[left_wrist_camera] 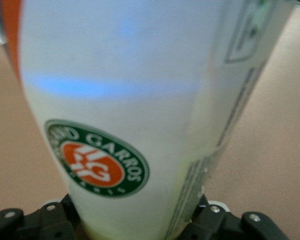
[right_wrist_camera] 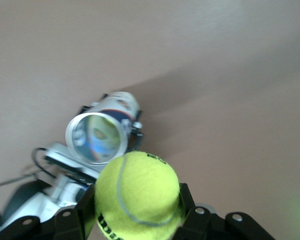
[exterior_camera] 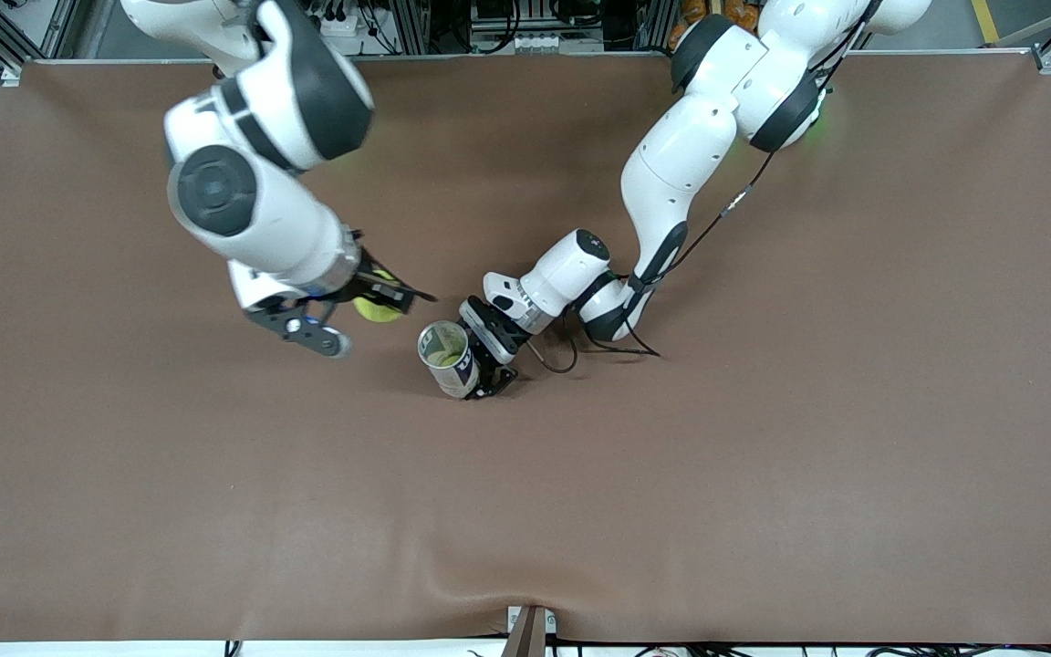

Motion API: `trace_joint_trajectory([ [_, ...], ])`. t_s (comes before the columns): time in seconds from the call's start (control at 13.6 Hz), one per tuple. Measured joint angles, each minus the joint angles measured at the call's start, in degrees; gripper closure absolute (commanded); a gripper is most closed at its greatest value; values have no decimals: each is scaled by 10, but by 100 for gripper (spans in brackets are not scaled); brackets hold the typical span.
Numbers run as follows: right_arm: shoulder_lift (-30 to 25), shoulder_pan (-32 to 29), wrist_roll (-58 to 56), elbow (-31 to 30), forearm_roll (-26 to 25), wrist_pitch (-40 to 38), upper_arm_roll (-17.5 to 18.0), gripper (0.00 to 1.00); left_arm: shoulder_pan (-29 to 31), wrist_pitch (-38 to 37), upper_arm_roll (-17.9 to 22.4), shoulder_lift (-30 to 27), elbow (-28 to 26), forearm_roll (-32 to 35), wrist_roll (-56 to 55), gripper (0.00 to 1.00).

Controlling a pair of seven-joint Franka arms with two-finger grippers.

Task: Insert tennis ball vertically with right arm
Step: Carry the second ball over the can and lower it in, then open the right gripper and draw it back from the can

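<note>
My right gripper (exterior_camera: pixel 381 301) is shut on a yellow-green tennis ball (exterior_camera: pixel 376 308), which fills the near part of the right wrist view (right_wrist_camera: pixel 137 192). It hangs above the table, beside the can and toward the right arm's end. A clear tennis ball can (exterior_camera: pixel 449 357) with a white Roland Garros label (left_wrist_camera: pixel 97 159) stands about upright, its open mouth (right_wrist_camera: pixel 96 138) facing up. My left gripper (exterior_camera: pixel 486 363) is shut on the can's lower part. Yellow-green shows inside the can.
The brown table cover (exterior_camera: pixel 763 438) lies mostly flat all around. A black cable (exterior_camera: pixel 571 351) loops on the table beside the left wrist. A small bracket (exterior_camera: pixel 530 630) sits at the table's near edge.
</note>
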Motion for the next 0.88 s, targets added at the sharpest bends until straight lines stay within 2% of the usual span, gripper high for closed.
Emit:
trace_joint_trajectory([
  [0.29,35,33,64,1,0,71,-1,100,0,0,0,0,0,0,0,16],
  [0.88,55,31,66,11,-7,77,-10,100,0,0,0,0,0,0,0,16],
])
